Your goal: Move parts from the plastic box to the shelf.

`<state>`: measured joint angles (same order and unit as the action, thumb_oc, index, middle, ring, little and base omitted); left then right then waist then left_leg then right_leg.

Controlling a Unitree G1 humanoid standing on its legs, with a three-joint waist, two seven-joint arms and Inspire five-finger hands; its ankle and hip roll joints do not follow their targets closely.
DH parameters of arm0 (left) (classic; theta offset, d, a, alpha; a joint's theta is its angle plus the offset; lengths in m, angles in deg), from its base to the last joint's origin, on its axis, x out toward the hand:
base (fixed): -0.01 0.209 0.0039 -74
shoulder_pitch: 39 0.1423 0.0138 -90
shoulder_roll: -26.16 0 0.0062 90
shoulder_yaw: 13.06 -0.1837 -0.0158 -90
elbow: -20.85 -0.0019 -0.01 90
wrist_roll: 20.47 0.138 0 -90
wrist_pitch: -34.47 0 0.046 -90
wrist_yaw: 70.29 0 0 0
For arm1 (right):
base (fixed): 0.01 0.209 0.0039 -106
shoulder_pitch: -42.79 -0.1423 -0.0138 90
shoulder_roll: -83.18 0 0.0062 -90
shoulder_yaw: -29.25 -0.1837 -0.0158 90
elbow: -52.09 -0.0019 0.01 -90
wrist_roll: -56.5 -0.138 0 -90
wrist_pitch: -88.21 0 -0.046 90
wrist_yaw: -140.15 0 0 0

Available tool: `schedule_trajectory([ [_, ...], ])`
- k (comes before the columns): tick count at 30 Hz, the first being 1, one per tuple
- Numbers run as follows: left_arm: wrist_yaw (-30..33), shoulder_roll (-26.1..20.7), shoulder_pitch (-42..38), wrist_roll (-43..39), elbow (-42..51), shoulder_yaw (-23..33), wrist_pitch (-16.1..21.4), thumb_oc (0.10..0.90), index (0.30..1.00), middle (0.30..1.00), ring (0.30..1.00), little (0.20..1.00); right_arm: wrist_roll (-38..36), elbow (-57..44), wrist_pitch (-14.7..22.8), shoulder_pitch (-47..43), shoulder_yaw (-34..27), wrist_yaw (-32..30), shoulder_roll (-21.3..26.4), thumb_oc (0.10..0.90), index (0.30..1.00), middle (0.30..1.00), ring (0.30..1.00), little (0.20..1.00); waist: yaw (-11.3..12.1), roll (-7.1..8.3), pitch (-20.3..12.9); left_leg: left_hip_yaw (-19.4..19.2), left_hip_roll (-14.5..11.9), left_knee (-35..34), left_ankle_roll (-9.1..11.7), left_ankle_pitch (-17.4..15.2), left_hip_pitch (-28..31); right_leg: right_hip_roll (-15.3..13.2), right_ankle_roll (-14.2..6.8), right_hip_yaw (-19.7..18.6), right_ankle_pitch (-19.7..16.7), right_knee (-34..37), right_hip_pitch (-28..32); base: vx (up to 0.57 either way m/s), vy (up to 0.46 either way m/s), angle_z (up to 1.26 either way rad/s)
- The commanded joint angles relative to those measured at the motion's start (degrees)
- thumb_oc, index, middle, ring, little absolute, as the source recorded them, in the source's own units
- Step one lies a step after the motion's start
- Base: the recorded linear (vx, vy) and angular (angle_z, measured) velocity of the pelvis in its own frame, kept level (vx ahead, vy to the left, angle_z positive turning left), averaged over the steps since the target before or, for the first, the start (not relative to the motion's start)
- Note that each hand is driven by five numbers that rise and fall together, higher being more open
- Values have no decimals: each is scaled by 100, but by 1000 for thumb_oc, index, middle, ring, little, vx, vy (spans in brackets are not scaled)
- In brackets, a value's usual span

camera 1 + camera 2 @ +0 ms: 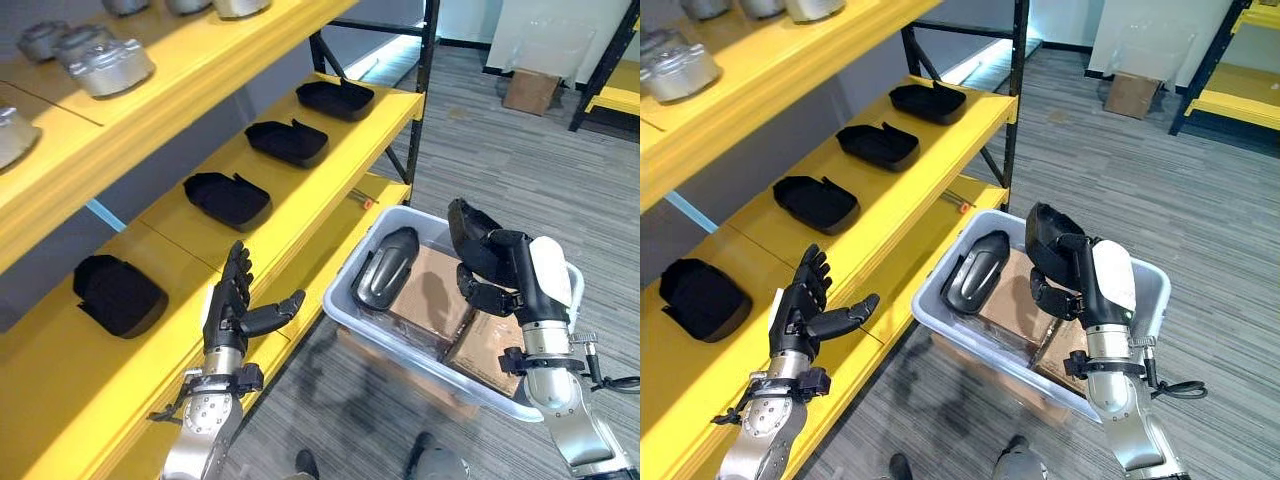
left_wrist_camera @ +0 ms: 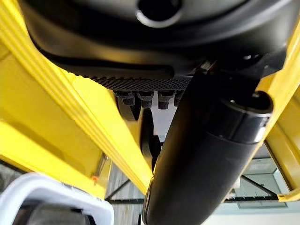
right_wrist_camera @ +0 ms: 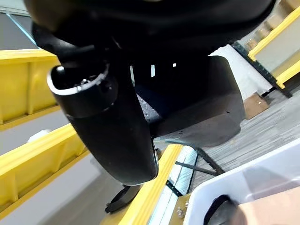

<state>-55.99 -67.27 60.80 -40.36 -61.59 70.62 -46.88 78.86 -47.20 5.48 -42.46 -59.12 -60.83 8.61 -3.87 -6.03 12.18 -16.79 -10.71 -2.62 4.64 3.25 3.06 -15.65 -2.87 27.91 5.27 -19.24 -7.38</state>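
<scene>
Right eye view shows the right hand (image 1: pixel 1065 262) raised above the plastic box (image 1: pixel 1145 300), its fingers curled round a black part (image 1: pixel 1048 235) that it holds clear of the rim. The right wrist view confirms the hold: the dark part (image 3: pixel 206 110) sits against the palm with the thumb wrapped beside it. Lifted like this, the part appears ready to be carried across to the shelf (image 1: pixel 330 150).

Below the hand, another black part (image 1: pixel 385 268) lies in the box at the end nearest the shelf, resting beside cardboard packages (image 1: pixel 430 290), so work seems to remain.

The left hand (image 1: pixel 232 305) hangs over the front edge of the middle shelf board with its fingers straight and spread and its thumb out, holding nothing; it looks placed to receive or steady a part.

Along that board four black parts (image 1: pixel 228 198) already sit in a row, spaced out towards the far corner. Grey metal pieces (image 1: pixel 105 62) stand on the board above.
</scene>
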Motion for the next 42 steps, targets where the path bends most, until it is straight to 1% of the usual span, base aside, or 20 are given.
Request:
schedule_trajectory([
  [1,-40,-289,-192,117,759,444,588,900,1000,1000,1000,1000,38,-795,509,-549,-269,-297,6,400,300,300,300,300,5,332,-566,78,-45,243,74,-540,350,123,-375,-609,-338,1082,518,-24,126,-10],
  [6,-68,-351,-186,170,785,482,589,900,1000,1000,1000,1000,37,-815,500,-590,-270,-208,-76,400,300,300,300,300,64,449,-555,205,190,250,-41,-671,325,-66,-532,-569,-619,1346,679,-14,196,12],
  [11,8,-405,-264,241,762,520,617,900,1000,1000,1000,1000,77,-792,464,-649,-180,-133,-232,400,300,300,300,300,176,592,-458,475,687,585,-308,-1024,45,-495,-815,-601,-1217,1711,809,-14,241,27],
  [14,59,-428,-272,284,741,540,625,900,1000,1000,1000,1000,78,-771,436,-656,-136,-103,-306,400,300,300,300,300,156,613,-440,522,914,482,-472,-1018,42,-660,-868,-735,-1389,1633,733,-16,272,29],
  [16,68,-485,-306,330,748,565,636,900,1000,1000,1000,1000,119,-732,396,-655,-87,-51,-374,400,300,300,300,300,106,597,-414,505,1089,248,-624,-838,66,-736,-763,-944,-1476,1348,537,-44,292,35],
  [17,80,-514,-328,302,722,530,664,900,1000,1000,1000,1000,129,-705,432,-673,-74,-33,-397,400,300,300,300,300,-67,522,-337,621,1118,36,-681,-720,138,-248,-628,-1809,-1206,988,251,4,261,49],
  [18,57,-511,-382,279,675,452,659,900,1000,1000,1000,1000,117,-689,458,-668,-89,-40,-403,400,300,300,300,300,-148,464,-307,687,1119,-65,-700,-612,155,254,-532,-2193,-863,721,71,-1,249,59],
  [19,56,-508,-391,279,669,451,662,900,1000,1000,1000,1000,117,-687,460,-673,-91,-41,-400,400,300,300,300,300,-131,460,-312,669,1110,-81,-690,-593,147,265,-514,-2211,-854,681,27,2,197,59],
  [20,7,-499,-486,293,655,335,643,900,1000,1000,1000,1000,100,-693,488,-610,-147,-49,-374,400,300,300,300,300,-183,427,-284,752,1156,-214,-697,-451,146,860,-370,-2237,-312,244,-46,-4,103,45],
  [21,8,-498,-491,293,654,333,643,900,1000,1000,1000,1000,100,-694,489,-611,-151,-49,-374,400,300,300,300,300,-185,426,-288,754,1152,-220,-692,-429,130,863,-359,-2230,-326,243,-63,12,160,51],
  [22,-73,-486,-553,297,631,217,600,900,1000,1000,1000,1000,78,-719,557,-423,-228,-55,-382,400,300,300,300,300,-268,462,-301,947,1260,-238,-682,-380,92,1332,-229,-2267,26,-79,-5,-10,38,53],
  [23,-74,-486,-555,297,631,216,600,900,1000,1000,1000,1000,78,-721,559,-421,-232,-55,-382,400,300,300,300,300,-270,458,-308,950,1255,-238,-679,-359,71,1336,-220,-2260,3,-71,-21,19,41,95],
  [25,-149,-464,-549,273,589,104,571,900,1000,1000,1000,1000,66,-789,644,-267,-265,-51,-349,400,300,300,300,300,-383,573,-407,1216,1378,-237,-660,-342,52,1985,-59,-2855,216,-113,43,66,-21,79],
  [26,-149,-465,-549,273,591,106,571,900,1000,1000,1000,1000,67,-789,645,-270,-264,-52,-350,400,300,300,300,300,-379,569,-408,1211,1369,-238,-655,-320,36,1994,-54,-2855,180,-88,37,63,-35,28],
  [28,-152,-428,-514,225,589,91,596,900,1000,1000,1000,1000,112,-820,672,-266,-231,-85,-294,400,300,300,300,300,-381,628,-453,1353,1417,-208,-653,-310,5,2209,69,-3366,141,198,129,8,-69,66],
  [31,-61,-351,-385,297,612,152,647,900,1000,1000,1000,1000,99,-890,713,-196,-172,-116,-276,400,300,300,300,300,-235,669,-555,1446,1465,-222,-620,-260,-102,2123,87,-3490,-34,1124,468,-33,-114,27],
  [34,-19,-303,-213,271,688,327,646,900,1000,1000,1000,1000,-4,-924,733,-191,-129,-89,-252,400,300,300,300,300,-144,641,-591,1363,1432,-209,-584,-219,-187,2012,56,-3427,-245,1692,677,-59,-123,12],
  [38,-120,-324,-208,206,609,259,633,900,1000,1000,1000,1000,-85,-924,764,-111,-225,-141,-134,400,300,300,300,300,-160,743,-263,1262,1395,999,-380,-452,-757,1854,160,-3173,-330,1649,714,-145,-108,23],
  [40,-162,-355,-230,151,624,280,619,900,1000,1000,1000,1000,-72,-981,753,-88,-302,-205,-80,400,300,300,300,300,-260,811,-161,814,1072,1414,-307,-564,-942,1680,171,-3001,-345,1523,610,-175,-9,73],
  [42,-159,-368,-162,178,669,353,641,900,1000,1000,1000,1000,-20,-983,734,-14,-316,-217,-84,400,300,300,300,300,-256,815,-197,867,803,1320,-302,-549,-832,1620,172,-3008,-318,1491,583,-49,9,64],
])
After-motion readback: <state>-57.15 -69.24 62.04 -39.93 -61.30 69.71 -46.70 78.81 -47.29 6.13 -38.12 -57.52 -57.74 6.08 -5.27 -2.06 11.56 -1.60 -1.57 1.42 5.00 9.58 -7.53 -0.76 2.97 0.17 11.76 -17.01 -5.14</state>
